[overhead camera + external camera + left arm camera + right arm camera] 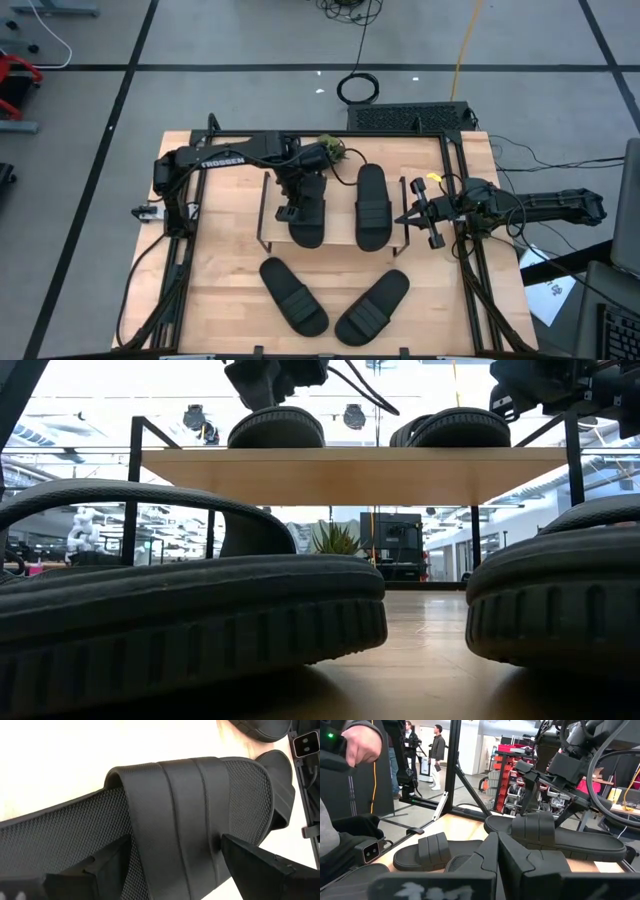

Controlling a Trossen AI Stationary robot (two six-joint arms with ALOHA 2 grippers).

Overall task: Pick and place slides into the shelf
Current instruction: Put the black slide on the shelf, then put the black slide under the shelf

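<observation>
The shelf point(340, 212) stands mid-table, and two black slides lie flat on its top board point(350, 475). My left gripper point(295, 203) is open and points down over the left slide point(306, 222). Its fingers point(100, 865) flank that slide's ribbed strap point(180, 820). The second shelved slide point(372, 205) lies alongside it. Two more slides point(293, 295) point(372, 305) rest sole-down on the table in front of the shelf and fill the low view point(190, 630). My right gripper point(425, 215) is shut and hangs free off the shelf's right end. My left gripper comes from above with one finger point(255, 862) at the heel-side edge of the strap point(215, 840) and one at the toe-side edge, set along the slide. I cannot tell whether the fingers touch the strap. The slide lies sole-down on the shelf's top board.
The shelf's thin black wire legs point(133, 490) stand between the table slides and the space under the board. A black frame rail point(465, 250) runs along the table's right side. A person's hand point(362, 745) shows in the right wrist view, off the table.
</observation>
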